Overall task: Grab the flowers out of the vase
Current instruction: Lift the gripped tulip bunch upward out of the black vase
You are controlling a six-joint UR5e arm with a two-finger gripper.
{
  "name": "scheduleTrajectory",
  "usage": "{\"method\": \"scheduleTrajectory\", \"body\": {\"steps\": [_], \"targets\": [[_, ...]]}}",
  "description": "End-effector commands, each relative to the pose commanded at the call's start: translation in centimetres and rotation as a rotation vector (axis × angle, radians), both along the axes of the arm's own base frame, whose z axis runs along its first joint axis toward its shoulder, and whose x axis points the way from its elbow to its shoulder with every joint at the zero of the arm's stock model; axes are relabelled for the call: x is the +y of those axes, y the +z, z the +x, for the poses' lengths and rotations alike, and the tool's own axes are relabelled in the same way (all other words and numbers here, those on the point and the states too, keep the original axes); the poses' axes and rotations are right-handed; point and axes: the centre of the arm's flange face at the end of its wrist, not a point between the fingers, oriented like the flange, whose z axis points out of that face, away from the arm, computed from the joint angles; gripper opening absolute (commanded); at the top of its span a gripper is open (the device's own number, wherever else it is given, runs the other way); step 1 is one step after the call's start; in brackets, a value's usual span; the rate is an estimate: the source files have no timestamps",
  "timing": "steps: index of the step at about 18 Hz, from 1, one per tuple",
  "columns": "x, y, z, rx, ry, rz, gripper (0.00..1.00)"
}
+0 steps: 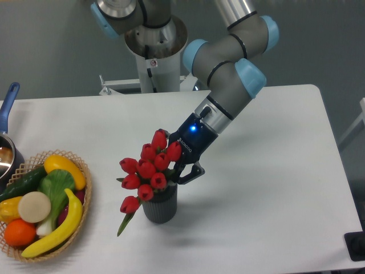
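Note:
The flowers (147, 171), a bunch of red tulip buds with green stems and leaves, stand in the small dark grey ribbed vase (160, 208) near the middle front of the white table. One bud droops to the lower left of the vase. My gripper (173, 157) comes down at a slant from the upper right and sits against the right, rear side of the bunch at bud height. Its jaws look spread, one finger (191, 174) showing at the lower right of the buds. The fingertips are hidden behind the tulips.
A wicker basket (80, 197) of colourful fruit and vegetables sits at the front left. A pot with a blue handle (8, 105) is at the left edge. The shiny robot base column (154, 51) stands at the back of the table (274, 188).

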Motion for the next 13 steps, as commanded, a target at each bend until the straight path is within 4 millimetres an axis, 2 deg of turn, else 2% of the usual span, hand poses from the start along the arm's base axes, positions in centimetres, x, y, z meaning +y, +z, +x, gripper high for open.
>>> {"method": "scheduleTrajectory", "body": {"steps": [4,13], "targets": [[-0.3,2.5,0.5,0.002,0.021,0.008,0.52],[-0.2,9.4,0.4,-0.045,0.113,0.013,0.52]]}}
